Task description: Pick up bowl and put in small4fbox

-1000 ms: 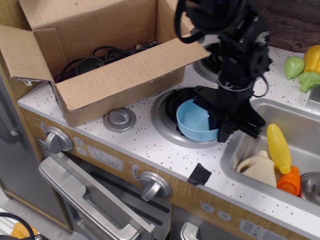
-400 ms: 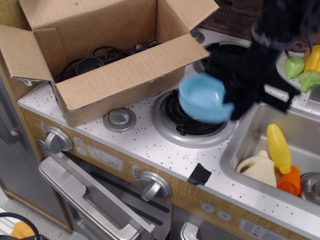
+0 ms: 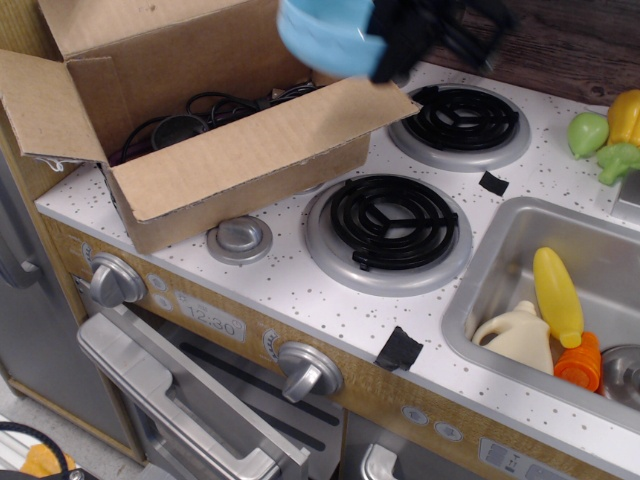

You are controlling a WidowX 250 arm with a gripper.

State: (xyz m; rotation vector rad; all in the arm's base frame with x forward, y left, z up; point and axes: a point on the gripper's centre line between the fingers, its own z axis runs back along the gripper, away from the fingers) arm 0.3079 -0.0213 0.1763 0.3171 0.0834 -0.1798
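The light-blue bowl (image 3: 328, 32) hangs in the air at the top edge of the view, blurred by motion, above the right end of the brown cardboard box (image 3: 230, 150). My black gripper (image 3: 385, 45) is shut on the bowl's right rim; most of the arm is cut off by the top edge. The box stands open on the left of the counter with its flaps spread, and black cables (image 3: 195, 110) lie inside it.
Two black stove burners, front (image 3: 388, 222) and back (image 3: 462, 117), lie bare. The sink (image 3: 500, 270) at right holds a yellow corn, a cream jug and an orange piece. Toy vegetables (image 3: 605, 135) sit at far right. A grey knob (image 3: 238, 238) lies by the box.
The bowl was lifted off the front burner, then carried up and to the left, from above the burner to above the box's right end. The front burner now shows bare.
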